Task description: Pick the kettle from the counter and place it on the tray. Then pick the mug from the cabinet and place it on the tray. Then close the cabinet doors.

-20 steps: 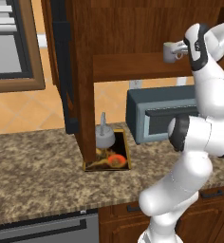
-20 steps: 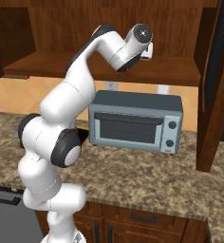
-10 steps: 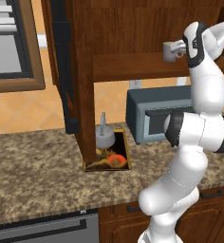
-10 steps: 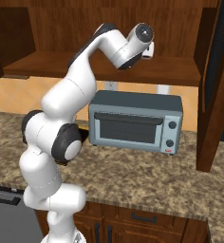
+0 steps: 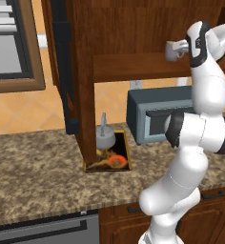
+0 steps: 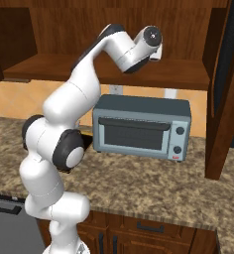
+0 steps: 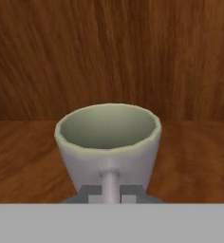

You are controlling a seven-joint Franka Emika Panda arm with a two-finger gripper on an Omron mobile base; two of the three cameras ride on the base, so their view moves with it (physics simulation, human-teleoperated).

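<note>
One squat grey metal kettle (image 5: 105, 137) is seen on the patterned dark tray (image 5: 125, 147) near the speckled granite bench's back edge; the pale grey-white mug (image 7: 108, 143), on the cabinet shelf (image 5: 133, 66), has its handle pinched by the narrowed end effector (image 7: 111, 191) for lifting.

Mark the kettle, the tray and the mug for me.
kettle (image 5: 105, 138): left base view, on its rounded grey body.
tray (image 5: 129, 153): left base view, on its right rim.
mug (image 7: 107, 144): hand view, on its pale front wall above the handle.
</note>
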